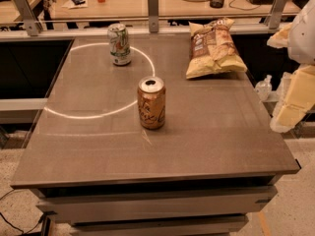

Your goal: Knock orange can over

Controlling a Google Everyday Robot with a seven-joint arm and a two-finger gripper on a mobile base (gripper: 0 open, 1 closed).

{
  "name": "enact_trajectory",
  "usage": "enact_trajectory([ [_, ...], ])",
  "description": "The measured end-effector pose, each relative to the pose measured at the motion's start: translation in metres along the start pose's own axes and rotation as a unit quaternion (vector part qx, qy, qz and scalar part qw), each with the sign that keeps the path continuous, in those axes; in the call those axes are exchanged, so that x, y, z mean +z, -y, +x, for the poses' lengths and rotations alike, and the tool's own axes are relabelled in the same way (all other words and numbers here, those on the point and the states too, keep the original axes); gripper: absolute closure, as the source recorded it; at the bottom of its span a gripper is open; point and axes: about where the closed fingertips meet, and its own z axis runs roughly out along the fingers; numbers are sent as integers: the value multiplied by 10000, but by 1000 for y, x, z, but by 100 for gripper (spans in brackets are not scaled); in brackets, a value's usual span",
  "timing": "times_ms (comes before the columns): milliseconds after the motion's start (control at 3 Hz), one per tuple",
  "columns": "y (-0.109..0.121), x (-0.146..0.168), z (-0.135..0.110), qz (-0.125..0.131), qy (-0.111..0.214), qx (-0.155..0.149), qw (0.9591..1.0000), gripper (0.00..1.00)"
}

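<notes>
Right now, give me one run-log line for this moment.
orange can: upright, middle of table | pincer: beyond right table edge, not touching can | white-green can: upright, rear | chip bag: rear right

Grey table (211, 141) carries three things: orange can (151, 103) upright near the middle, white-and-green can (119, 44) standing toward the far left corner, chip bag (213, 48) lying by the far edge. The gripper (288, 114) hangs beyond the right edge.

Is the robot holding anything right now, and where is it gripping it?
Nothing that shows: the gripper sits at the far right, well apart from the upright orange can.
</notes>
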Motion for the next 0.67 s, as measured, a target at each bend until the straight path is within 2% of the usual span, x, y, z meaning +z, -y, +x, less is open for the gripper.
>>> enact_trajectory([
  [333,0,0,0,0,0,0,10000,0],
  [667,-3,2,1,-43,351,229,9991,0],
])
